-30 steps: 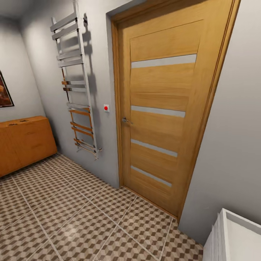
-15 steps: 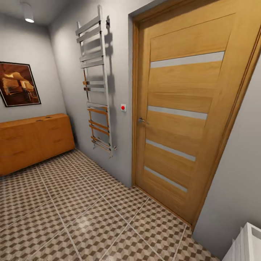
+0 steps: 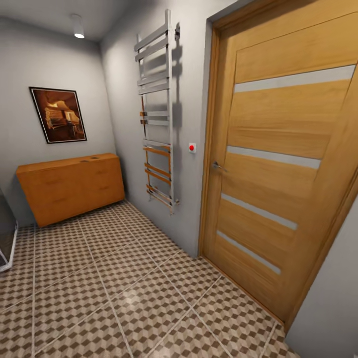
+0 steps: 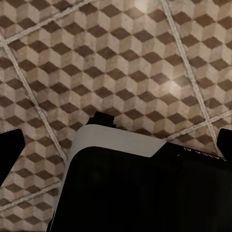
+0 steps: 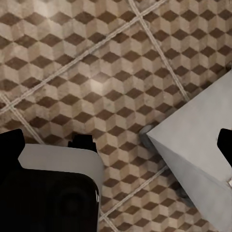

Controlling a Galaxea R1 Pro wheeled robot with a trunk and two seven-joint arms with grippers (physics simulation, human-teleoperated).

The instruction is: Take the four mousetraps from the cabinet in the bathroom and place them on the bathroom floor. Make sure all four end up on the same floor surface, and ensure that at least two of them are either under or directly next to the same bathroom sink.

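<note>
Head view: the cabinet [image 3: 69, 186] stands against the far wall, orange-brown, flat-topped, drawer fronts facing the room. Small dark marks lie on its top toward the right end; too small to tell what they are. Mousetraps cannot be made out from here.

Above the cabinet hangs a framed picture [image 3: 58, 115], dark frame, brown scene. A ceiling lamp [image 3: 77, 26] glows above it.

On the side wall, between cabinet and door, a chrome towel rail [image 3: 158, 114] runs tall, upper rungs silver, lower rungs reflecting orange. Just beside the door frame sits a small white switch [image 3: 192, 147] with a red spot.

The door [image 3: 281, 159] is closed, light wood with four pale horizontal strips and a metal handle at its left edge.

The floor [image 3: 114, 288] is large tiles in a brown, beige and white cube pattern with pale grout lines, reaching from the near edge back to the cabinet's foot.

Left wrist view: cube-pattern floor below, with the robot's dark and white body in the foreground. Left end effector fingertips [image 4: 10, 145] show as dark tips at either edge, well apart, so it is released, nothing between them.

Right wrist view: same floor, plus the corner of a white unit [image 5: 203, 150] standing on it. Right end effector fingertips [image 5: 10, 145] likewise spread to either edge, released, holding nothing.
</note>
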